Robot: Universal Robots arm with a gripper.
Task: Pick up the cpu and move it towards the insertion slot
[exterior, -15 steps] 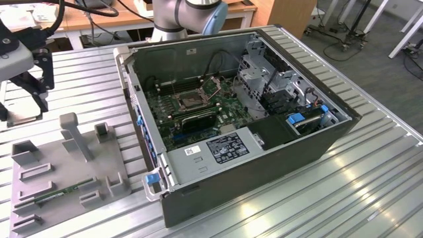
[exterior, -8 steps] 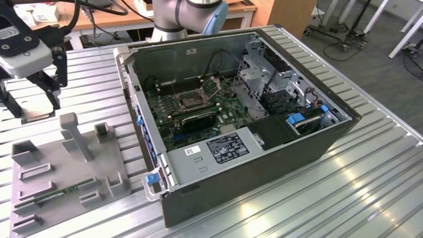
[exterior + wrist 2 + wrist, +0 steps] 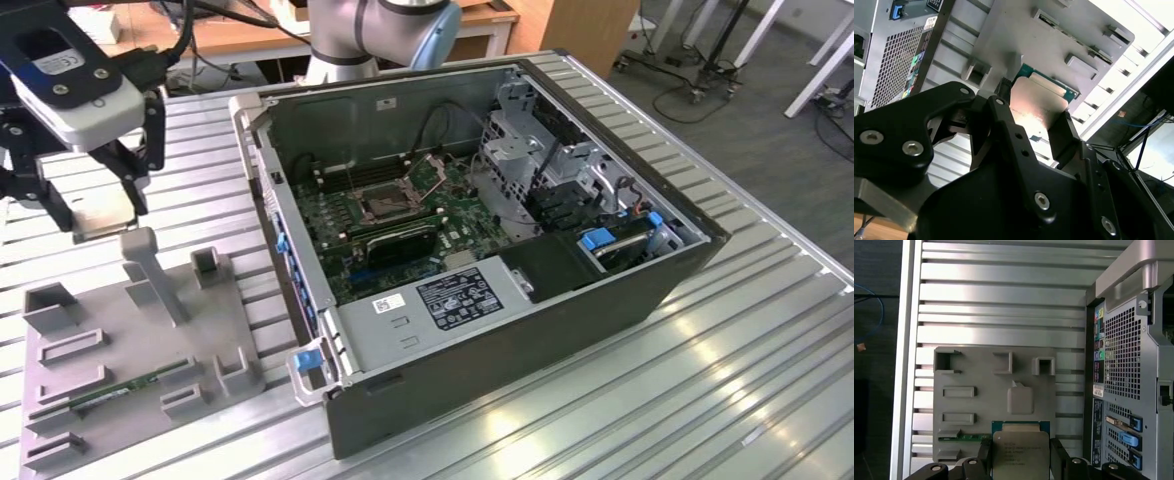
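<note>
Silvery cpu sits clamped in the claw in both wrist views; the exterior view adds the insertion slot.

The exterior view looks down at a slant, from farther off, on the computer case and the grey holder plate. Both wrist views sit close behind the gripper, sharing the held cpu and this plate.

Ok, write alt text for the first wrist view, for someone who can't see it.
A black claw grips a square silvery chip by two opposite edges, over a grey moulded holder. The holder, with a thin green memory stick lying in it, rests on a ribbed metal table beside a computer case.
</note>
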